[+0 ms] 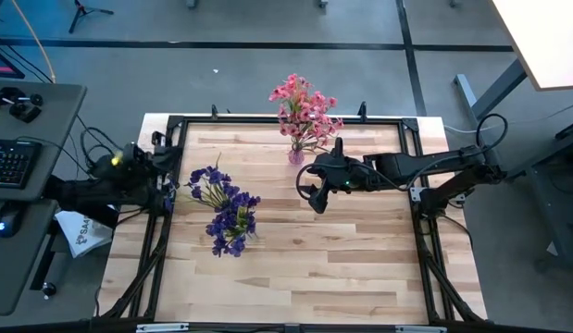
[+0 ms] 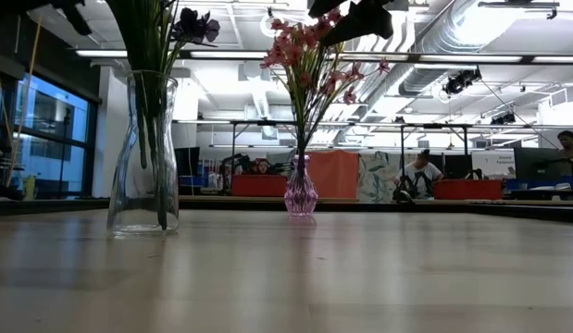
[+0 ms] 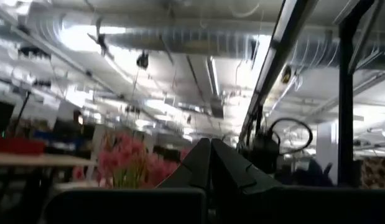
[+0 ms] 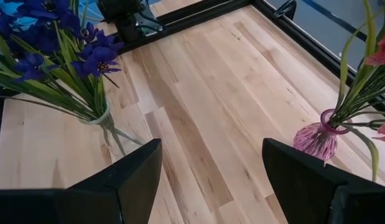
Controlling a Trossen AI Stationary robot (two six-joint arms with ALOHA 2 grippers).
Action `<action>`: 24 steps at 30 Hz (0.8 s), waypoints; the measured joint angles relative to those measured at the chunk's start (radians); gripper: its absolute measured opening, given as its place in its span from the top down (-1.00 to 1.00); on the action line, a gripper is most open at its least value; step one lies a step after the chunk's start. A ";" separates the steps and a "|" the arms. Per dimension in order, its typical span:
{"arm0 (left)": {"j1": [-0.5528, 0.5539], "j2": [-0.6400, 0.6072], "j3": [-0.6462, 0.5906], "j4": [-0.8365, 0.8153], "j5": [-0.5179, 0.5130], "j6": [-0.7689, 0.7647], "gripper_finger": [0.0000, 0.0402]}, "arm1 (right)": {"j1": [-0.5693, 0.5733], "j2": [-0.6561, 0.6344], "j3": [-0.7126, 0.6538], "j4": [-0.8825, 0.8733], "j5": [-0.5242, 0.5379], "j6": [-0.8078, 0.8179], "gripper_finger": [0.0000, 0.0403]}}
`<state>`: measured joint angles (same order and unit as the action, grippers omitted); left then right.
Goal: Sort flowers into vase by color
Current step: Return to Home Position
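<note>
Dark blue-purple artificial flowers (image 1: 226, 211): bunched in the tall clear glass vase (image 2: 143, 153) on the wooden counter (image 1: 342, 268), sorted by colour.
Left gripper (image 3: 211, 149): beside that vase, fingers pressed together, moving.
Right gripper (image 4: 211, 152): beyond the vase, fingers spread, empty.
Pink artificial flowers (image 1: 305, 109): nearest to the right gripper, in a small pink glass vase (image 2: 300, 192).

In the low view, the purple flowers (image 2: 193, 26) are cut off by the top edge. In the right wrist view, the pink flowers (image 4: 382, 55) are cropped at the side and the pink vase (image 4: 316, 138) is partly hidden by the right claw (image 4: 211, 146).
</note>
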<state>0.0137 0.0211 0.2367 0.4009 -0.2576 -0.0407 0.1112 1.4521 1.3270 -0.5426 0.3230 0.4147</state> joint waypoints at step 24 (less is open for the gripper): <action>-0.026 -0.017 -0.197 -0.210 0.177 -0.329 1.00 | -0.006 0.000 0.000 -0.010 -0.001 0.019 -0.35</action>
<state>-0.0127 0.0042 0.0393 0.1908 -0.0809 -0.3702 0.1047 1.4521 1.3270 -0.5529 0.3218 0.4332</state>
